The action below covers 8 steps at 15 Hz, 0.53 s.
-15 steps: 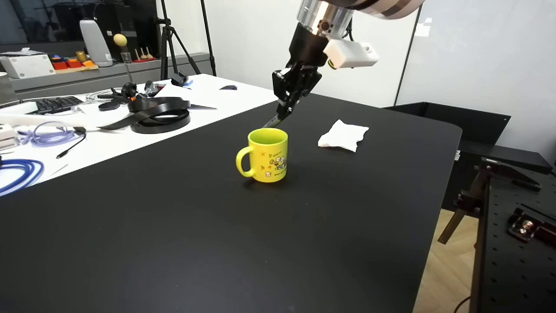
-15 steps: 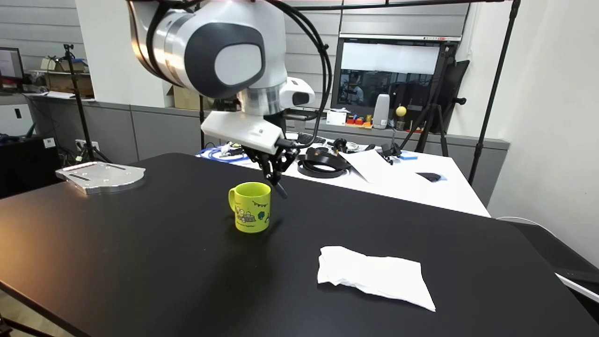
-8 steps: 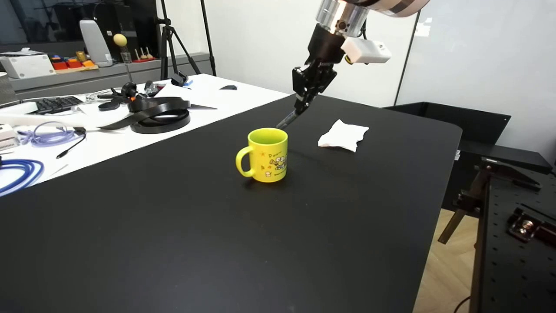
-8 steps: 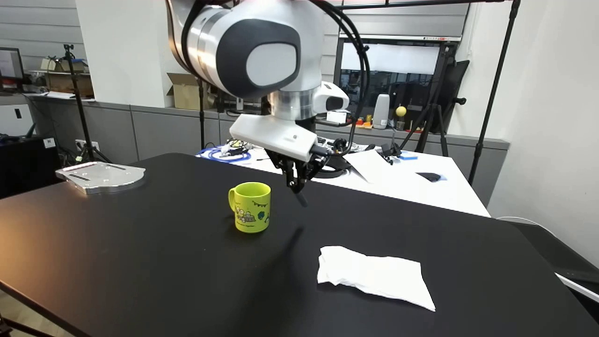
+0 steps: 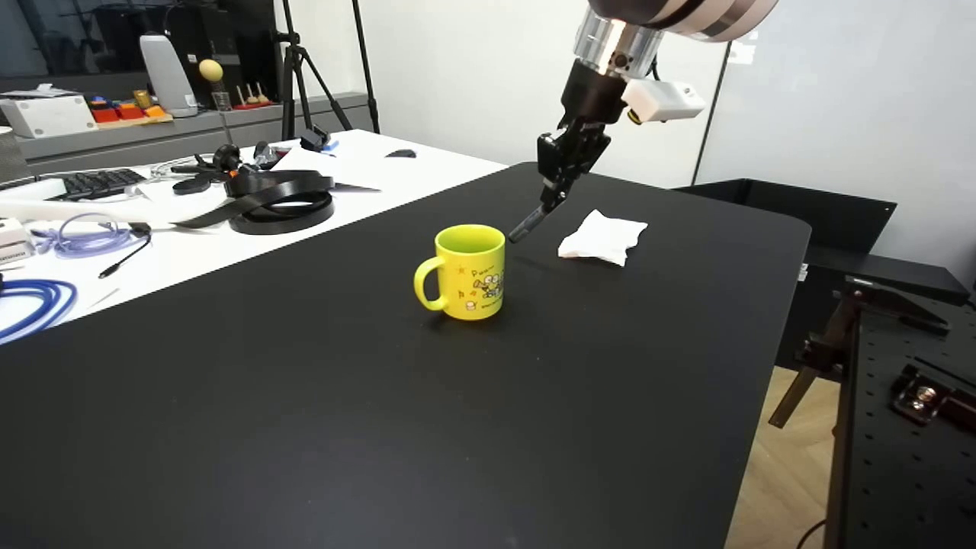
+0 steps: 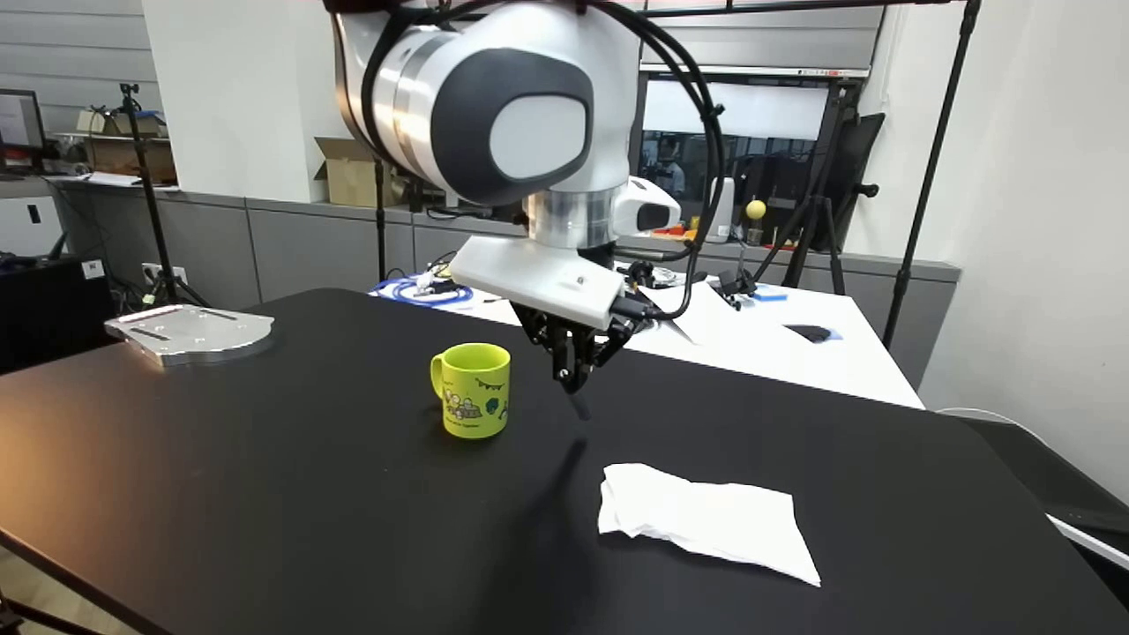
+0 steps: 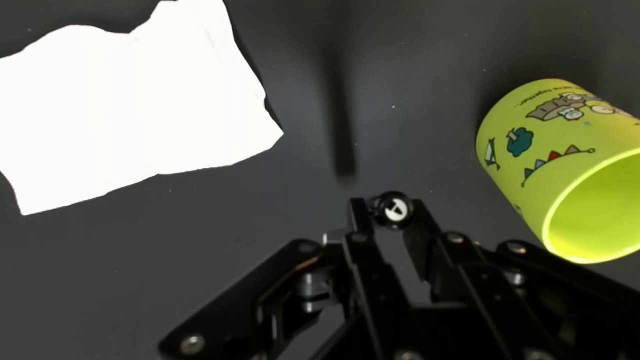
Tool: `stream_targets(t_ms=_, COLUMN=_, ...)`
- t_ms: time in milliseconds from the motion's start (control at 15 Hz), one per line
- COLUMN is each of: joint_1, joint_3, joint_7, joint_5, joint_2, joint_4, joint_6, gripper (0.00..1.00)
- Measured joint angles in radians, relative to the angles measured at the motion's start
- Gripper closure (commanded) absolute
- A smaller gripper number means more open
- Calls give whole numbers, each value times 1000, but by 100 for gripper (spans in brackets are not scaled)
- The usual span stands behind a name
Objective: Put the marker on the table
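The marker point(image 5: 528, 225) is a thin dark stick, tilted, its free end pointing down. It also shows in an exterior view point(image 6: 579, 406), and its round end with a white mark shows in the wrist view point(image 7: 396, 210). My gripper point(image 5: 553, 197) is shut on the marker; its fingertips point(image 6: 571, 381) clasp its upper part, and both fingers point(image 7: 385, 217) touch it in the wrist view. The marker hangs above the black table point(image 5: 343, 419), apart from its shadow on the top point(image 6: 309, 494). The gripper is beside the yellow mug, between it and the white paper.
The yellow mug point(image 5: 470, 282) stands upright on the table, close to the marker; it is at the right in the wrist view point(image 7: 550, 145). A crumpled white paper point(image 6: 706, 520) lies on the table, at the left in the wrist view point(image 7: 140, 110). A cluttered white-topped table point(image 5: 427, 171) adjoins.
The gripper with the marker has moved away from the mug, rightward in both exterior views, and has come lower over the last half second. Mug and paper have not moved.
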Motion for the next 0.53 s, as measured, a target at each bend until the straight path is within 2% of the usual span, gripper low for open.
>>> stream_targets(t_ms=267, joint_1=125, joint_3=-116, joint_7=-1, joint_5=-5, joint_2=24, joint_4=3, joint_6=5, gripper=94)
stream_targets(t_ms=333, joint_1=160, joint_3=-144, joint_7=-1, joint_5=-8, joint_2=32, joint_4=4, joint_6=10, gripper=53)
stream_targets(t_ms=400, joint_1=192, joint_3=-168, joint_7=-1, joint_5=-10, joint_2=38, joint_4=6, joint_6=17, gripper=51)
stream_targets(t_ms=533, joint_1=250, joint_3=-211, joint_7=0, joint_5=-12, joint_2=47, joint_4=10, joint_6=22, gripper=39)
